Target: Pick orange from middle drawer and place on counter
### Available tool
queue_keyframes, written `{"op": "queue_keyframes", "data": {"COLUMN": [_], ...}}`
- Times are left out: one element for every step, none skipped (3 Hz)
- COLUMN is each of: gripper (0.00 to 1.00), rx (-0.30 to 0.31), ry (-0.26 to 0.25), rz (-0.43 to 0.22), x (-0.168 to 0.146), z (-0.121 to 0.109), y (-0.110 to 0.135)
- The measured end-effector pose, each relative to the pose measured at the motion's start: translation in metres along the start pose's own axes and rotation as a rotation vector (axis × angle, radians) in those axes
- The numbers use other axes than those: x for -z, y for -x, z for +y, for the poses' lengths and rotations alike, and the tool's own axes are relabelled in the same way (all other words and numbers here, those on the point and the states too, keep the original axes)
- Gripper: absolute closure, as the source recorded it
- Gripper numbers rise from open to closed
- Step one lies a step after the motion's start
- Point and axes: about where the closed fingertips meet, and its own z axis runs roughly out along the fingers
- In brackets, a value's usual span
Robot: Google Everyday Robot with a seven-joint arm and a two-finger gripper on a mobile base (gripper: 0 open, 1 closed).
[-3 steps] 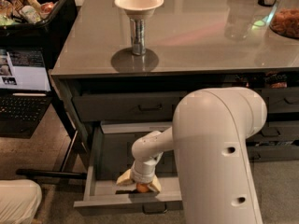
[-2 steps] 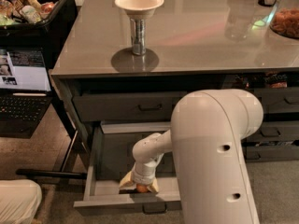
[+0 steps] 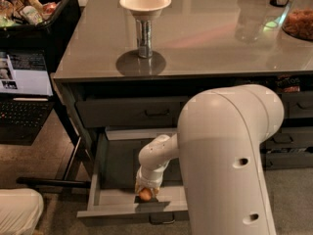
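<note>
- The two-finger gripper (image 3: 146, 192) on the white arm points straight down into the open drawer, near its front wall, with the fruit right at its tip. Whether it has closed on the fruit cannot be told.
- At the far left, a black bin of packaged snacks (image 3: 34, 13) stands above an open laptop with a lit screen (image 3: 24, 94). Both are well apart from the work and play no part in it.
- The middle drawer (image 3: 95, 180), a deep grey box with pale side walls, is pulled fully out. This probably gives the arm room to reach in from above.
- The small round matte orange (image 3: 145, 195) lies low inside that drawer, near the front and under the wrist. It is not yet lifted.
- The glossy grey-brown stone counter (image 3: 205, 38) carries a white bowl perched on a metal can (image 3: 144, 31). The bare stretch to the right of the can looks like a sensible landing spot.
- The bulky white arm housing (image 3: 225, 155) hides the drawer's right half.
- A clear jar of orange-brown snacks (image 3: 299, 18) stands at the far right.
- Against a second ago, the gripper has barely shifted, the orange remains in the drawer and the counter items are unmoved.
</note>
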Motion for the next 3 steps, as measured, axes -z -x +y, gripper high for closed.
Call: {"op": "queue_keyframes", "data": {"gripper": [0.83, 1.0, 1.0], "rx": [0.008, 0.024, 0.032], "ry": [0.007, 0.024, 0.1], "rz": [-0.042, -0.045, -0.036], "x": [0.009, 0.011, 0.04], "z": [0.013, 0.026, 0.041], "y": [0.01, 0.013, 0.021]}}
